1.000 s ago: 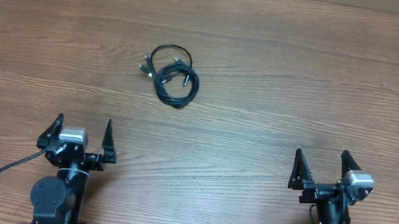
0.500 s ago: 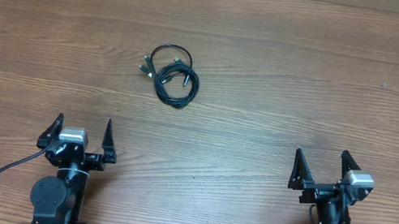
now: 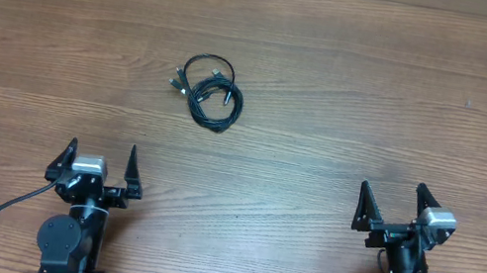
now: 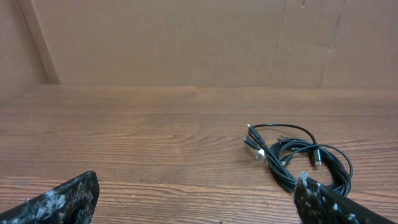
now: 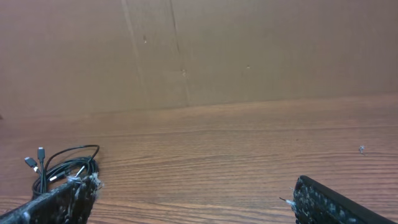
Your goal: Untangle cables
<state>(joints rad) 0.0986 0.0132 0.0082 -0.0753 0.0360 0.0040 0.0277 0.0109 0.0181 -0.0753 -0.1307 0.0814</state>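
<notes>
We see the cables [image 3: 208, 91] lying as one small tangled bundle on the wooden tabletop [image 3: 363, 87]. They sit in its left half, toward the far edge, well apart from both arms. The bundle is a few thin black loops coiled over one another, with small plug ends sticking out on its left side. Some of the plugs look silver-tipped, though they are too small for us to count. Nothing touches the bundle.

The left pincer [image 3: 103, 145] sits close to the near edge of the tabletop, left of centre, with its two fingers spread wide and nothing between them. In its wrist view we see the fingertips [image 4: 68, 198] at the bottom corners with bare wood between them. The cables lie ahead and to the right there, just above the finger on that side.

The right pincer [image 3: 392, 186] sits close to the near edge on the right side, also spread wide and empty. Its wrist view shows the cables off to the left, their lower part hidden behind the finger [image 5: 59, 200] on that side of the view.

A brown cardboard wall [image 4: 186, 37] stands along the far edge of the tabletop. A thin black cord [image 3: 3, 215] curves out from the left pincer down to the near edge.
</notes>
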